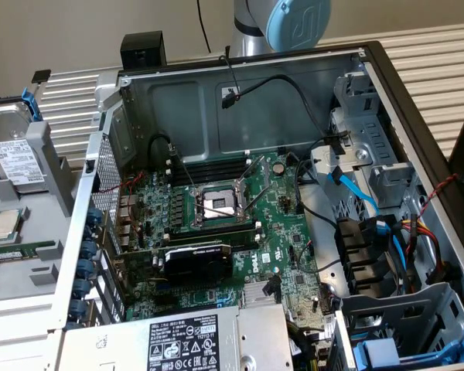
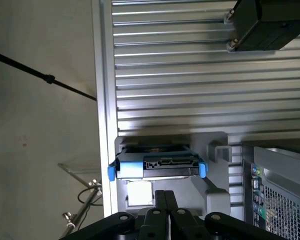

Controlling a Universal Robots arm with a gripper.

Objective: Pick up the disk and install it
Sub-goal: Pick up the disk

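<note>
Gripper (image 2: 164, 195) is clenched, nothing held. Disk (image 2: 157, 165) is seen just ahead of fingertips, untouched, connector edge crosswise; parked at exterior view's left edge.

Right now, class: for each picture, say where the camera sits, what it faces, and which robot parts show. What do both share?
Exterior view: high up, looking down into the open computer case; the arm's blue-capped joint shows.
Wrist view: on the wrist, facing the disk past the shut gripper.
Shared: the disk and the computer case.
</note>
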